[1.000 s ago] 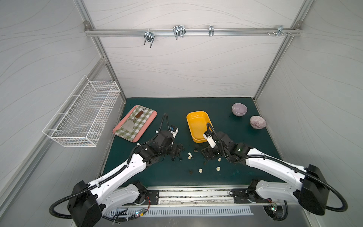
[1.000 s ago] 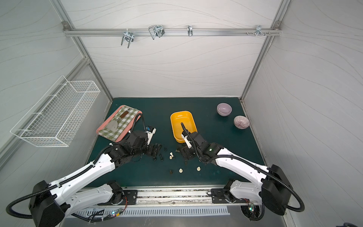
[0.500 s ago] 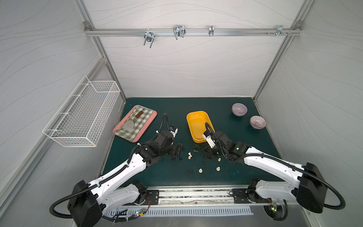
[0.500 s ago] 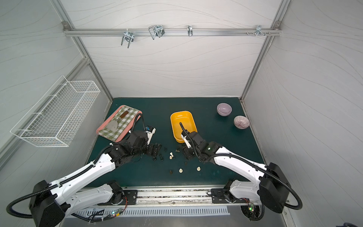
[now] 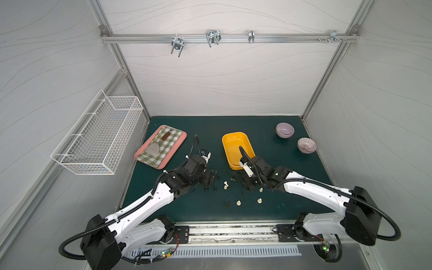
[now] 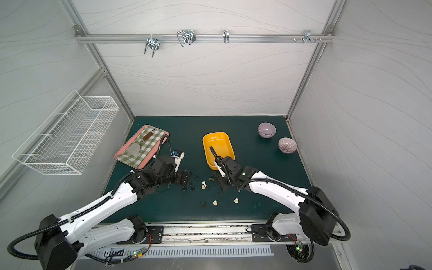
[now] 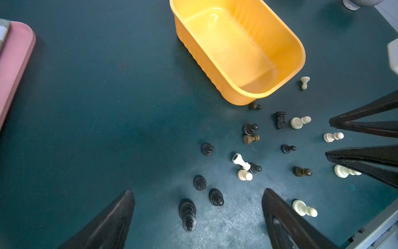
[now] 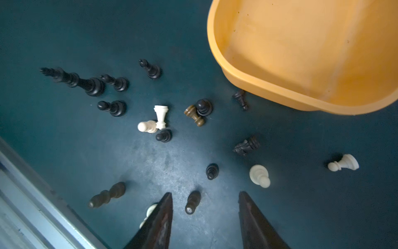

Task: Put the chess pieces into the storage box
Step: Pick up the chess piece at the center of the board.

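Chess pieces (image 7: 249, 129) lay scattered on the green table (image 5: 201, 205), black and cream mixed, just off the near short end of the storage box (image 7: 200, 64). None showed inside the box. Most pieces stood upright; a white rook (image 8: 161, 116) and a black knight (image 8: 246, 146) lay on their sides.

Handling, as judged: each piece is light, rigid and smooth-turned, with a round base, so it is likely to roll or squirt out under an off-centre pinch. Take hold across the narrow stem just above the base, with both pads level. Take a fallen piece across its waist, square to its long axis.

The jaws of the left arm (image 5: 149, 205) stood spread wide and empty, low above the table, with a tall black piece (image 7: 187, 213) on the mat between them. The jaws of the right arm (image 5: 311, 189) stood partly parted to either side of a dark pawn (image 8: 192, 202), with a gap visible on both sides and nothing gripped.
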You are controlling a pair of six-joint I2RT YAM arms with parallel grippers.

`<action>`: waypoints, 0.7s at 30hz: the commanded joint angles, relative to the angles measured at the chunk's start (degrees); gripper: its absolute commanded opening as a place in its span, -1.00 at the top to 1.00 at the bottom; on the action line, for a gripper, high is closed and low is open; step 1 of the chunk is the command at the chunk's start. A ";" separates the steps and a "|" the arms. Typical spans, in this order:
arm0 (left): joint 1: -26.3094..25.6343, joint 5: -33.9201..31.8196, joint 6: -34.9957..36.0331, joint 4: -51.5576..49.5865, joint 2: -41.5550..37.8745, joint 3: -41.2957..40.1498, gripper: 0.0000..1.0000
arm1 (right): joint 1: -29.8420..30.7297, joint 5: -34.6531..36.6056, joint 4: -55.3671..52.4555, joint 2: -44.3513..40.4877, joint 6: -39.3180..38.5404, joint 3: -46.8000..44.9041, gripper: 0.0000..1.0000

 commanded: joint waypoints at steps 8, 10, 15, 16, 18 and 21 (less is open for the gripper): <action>-0.41 0.14 -1.51 -0.29 -0.03 1.37 -0.87 | -2.61 4.83 -6.16 1.00 5.49 0.95 0.03; -0.43 0.18 -1.73 -0.23 0.06 1.15 -0.87 | -4.06 3.98 -5.52 1.13 5.84 0.59 0.03; -0.39 0.33 -2.00 -0.36 0.21 0.92 -0.87 | -6.39 2.79 -4.79 2.84 6.52 0.60 0.04; -0.44 0.30 -2.00 -0.35 0.20 0.90 -0.87 | -6.46 2.78 -4.50 3.37 6.29 0.46 0.04; -0.44 0.24 -2.00 -0.31 0.15 0.70 -0.87 | -6.67 2.70 -3.92 4.43 6.23 0.26 0.05; -0.44 0.23 -2.00 -0.30 0.13 0.52 -0.87 | -6.90 2.45 -3.25 6.16 6.52 0.33 0.05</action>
